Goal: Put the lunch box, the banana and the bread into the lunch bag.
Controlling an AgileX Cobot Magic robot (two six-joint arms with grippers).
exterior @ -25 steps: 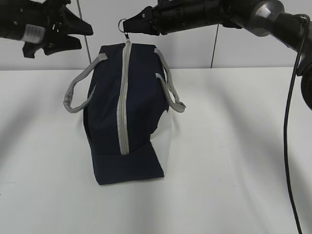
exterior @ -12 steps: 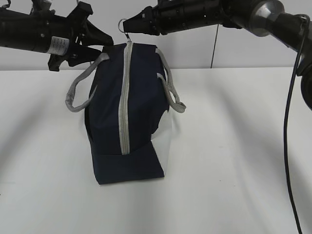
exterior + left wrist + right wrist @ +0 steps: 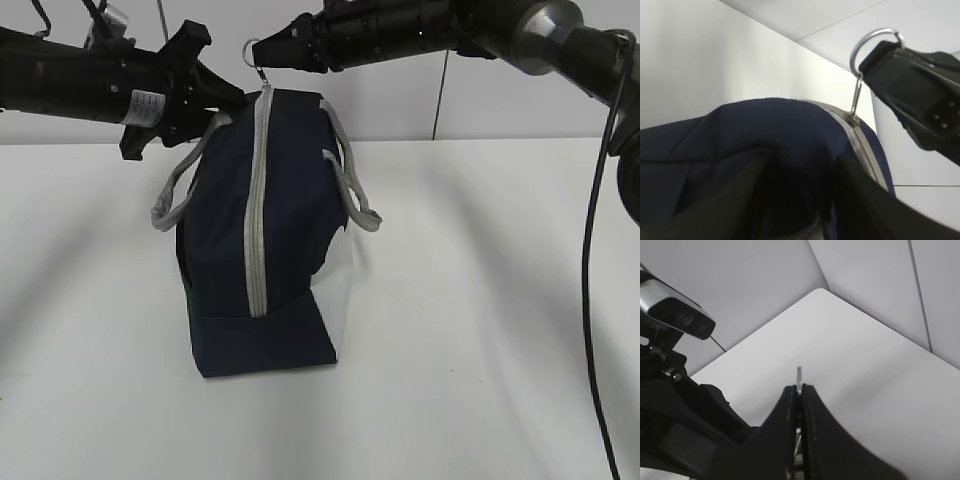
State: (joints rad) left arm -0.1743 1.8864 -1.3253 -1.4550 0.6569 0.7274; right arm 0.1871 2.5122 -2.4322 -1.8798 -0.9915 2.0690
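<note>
**Lunch bag on worktop: zipper ring held, far end being gripped**

Item: large navy-blue fabric lunch bag (image 3: pixel 290 200) with grey zipper strip (image 3: pixel 257 210), grey webbing handles (image 3: pixel 172 196) and white side panel. Standing on its end near the middle of the white worktop (image 3: pixel 480 320), zipper strip facing the exterior camera and running top to bottom. Zipped shut as far as visible.

Contents: not visible. Lunch box, banana and bread absent from all three views.

Right gripper (image 3: pixel 262 52): above the bag's top end, jaws clenched on the small metal pull ring (image 3: pixel 875 45) of the zipper; ring and its link hanging to the slider at the top of the strip, clear in the left wrist view.

Left gripper (image 3: pixel 215 100): at the upper left shoulder of the bag, beside one handle. Jaws part-way apart on either side of a fold of navy cloth in the left wrist view; firm hold or not, cannot tell.

Handling, as judged: soft, light, collapsible; likely to sag, tip or slide on the smooth worktop under any pull on the zipper. Best taken by the cloth close to the zipper end as a counter-hold, or by the webbing handles; ring small and thin, easily slipped from a shut grip.
</note>
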